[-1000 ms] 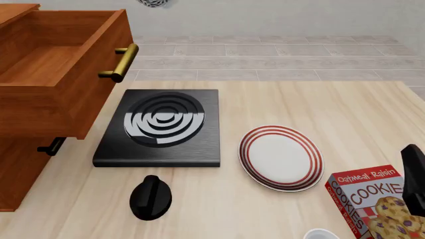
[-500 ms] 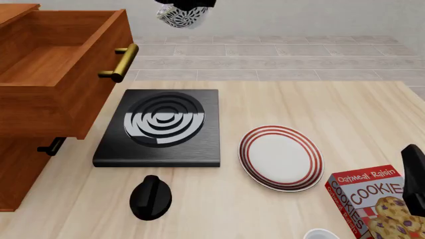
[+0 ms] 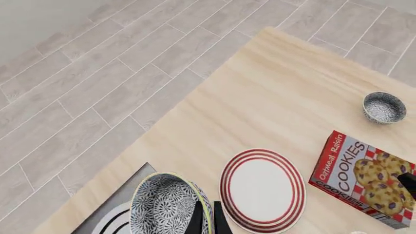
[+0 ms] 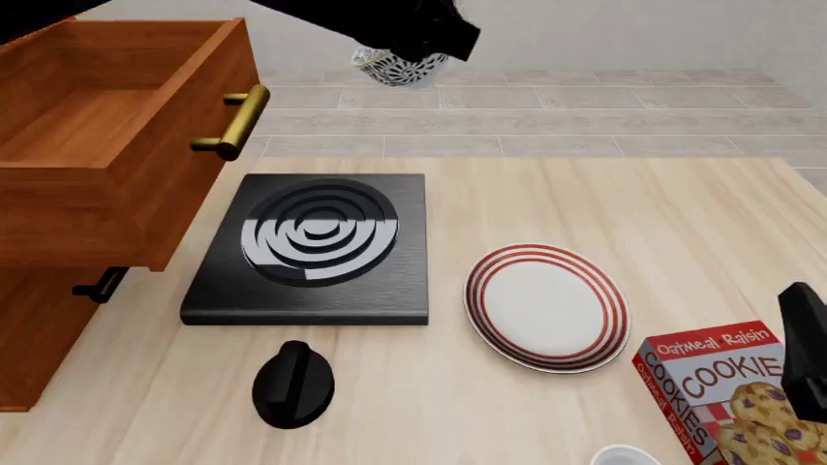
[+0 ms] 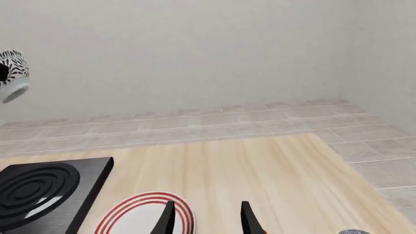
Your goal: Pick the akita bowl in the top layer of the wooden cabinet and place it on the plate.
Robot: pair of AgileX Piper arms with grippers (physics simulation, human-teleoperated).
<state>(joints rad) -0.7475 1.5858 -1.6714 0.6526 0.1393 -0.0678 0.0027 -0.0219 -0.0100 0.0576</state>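
Note:
The akita bowl [image 4: 398,68], dark blue-and-white patterned, hangs high in the air beyond the stove, tilted, with my left gripper [image 4: 411,41] shut on its rim. In the left wrist view the akita bowl [image 3: 165,207] fills the space beside the fingers [image 3: 197,220]. The plate [image 4: 547,305], white with red rings, lies bare on the table right of the stove; the plate [image 3: 262,189] also shows below the held bowl. The wooden cabinet [image 4: 39,320] stands at the left with its top layer [image 4: 123,145] pulled open and empty. My right gripper [image 5: 206,219] is open, low by the cookie box.
A black stove [image 4: 310,247] with spiral rings sits between cabinet and plate. A black knob-like object [image 4: 293,383] lies in front of it. A cookie box [image 4: 723,387] stands at the front right beside the right arm [image 4: 808,349], with a small round cup [image 4: 625,455] near the front edge.
My left arm has carried the bowl rightward and lower, away from the open drawer. The right arm and the table's objects have not moved.

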